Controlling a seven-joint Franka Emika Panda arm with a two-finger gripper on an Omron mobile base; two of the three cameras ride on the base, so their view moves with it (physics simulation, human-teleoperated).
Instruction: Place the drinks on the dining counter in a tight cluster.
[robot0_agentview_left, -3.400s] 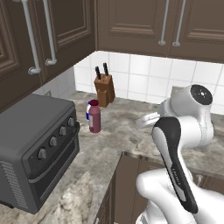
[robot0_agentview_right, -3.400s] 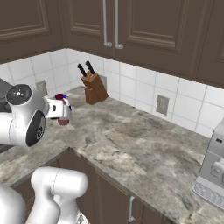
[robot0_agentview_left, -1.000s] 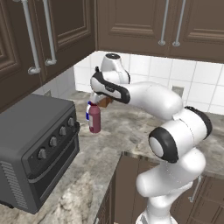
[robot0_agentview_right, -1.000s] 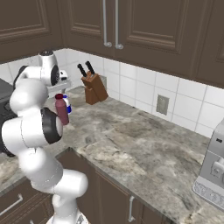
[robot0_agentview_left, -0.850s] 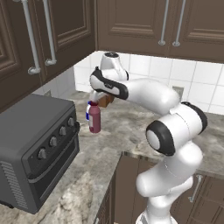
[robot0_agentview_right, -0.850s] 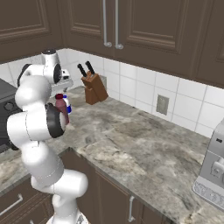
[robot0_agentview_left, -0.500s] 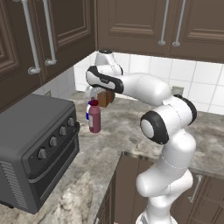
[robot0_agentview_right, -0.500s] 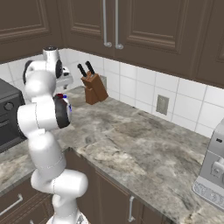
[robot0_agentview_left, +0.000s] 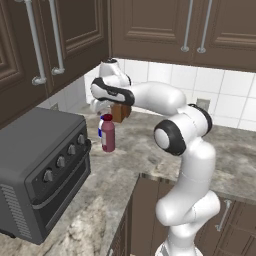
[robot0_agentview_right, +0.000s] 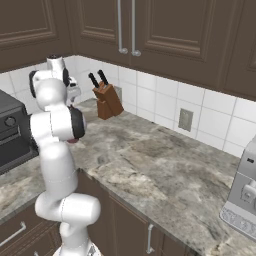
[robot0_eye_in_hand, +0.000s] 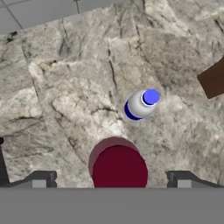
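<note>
In the left base view I see the dining counter (robot0_agentview_left: 150, 150), a grey-beige marbled stone slab, with white tiles behind it and dark brown cabinets (robot0_agentview_left: 150, 25) above. A dark toaster oven (robot0_agentview_left: 40, 170) stands at the near left. The maroon bottle (robot0_agentview_left: 108, 134) stands upright just right of the oven, with its long axis vertical and its cap up; the white bottle (robot0_agentview_left: 101, 125) is just behind it, mostly hidden. My gripper (robot0_agentview_left: 98, 106) hangs above them, in front of the knife block (robot0_agentview_left: 119, 111).

In the right base view the arm covers the bottles. The knife block (robot0_agentview_right: 107, 100) stands at the far wall, and a silver machine (robot0_agentview_right: 242, 200) is at the far right.

In the hand view I look straight down. The maroon bottle (robot0_eye_in_hand: 118, 167) is between the two fingertips (robot0_eye_in_hand: 41, 179), which stand wide apart and do not touch it. The white bottle (robot0_eye_in_hand: 139, 105) with a blue cap stands near it, also upright.
</note>
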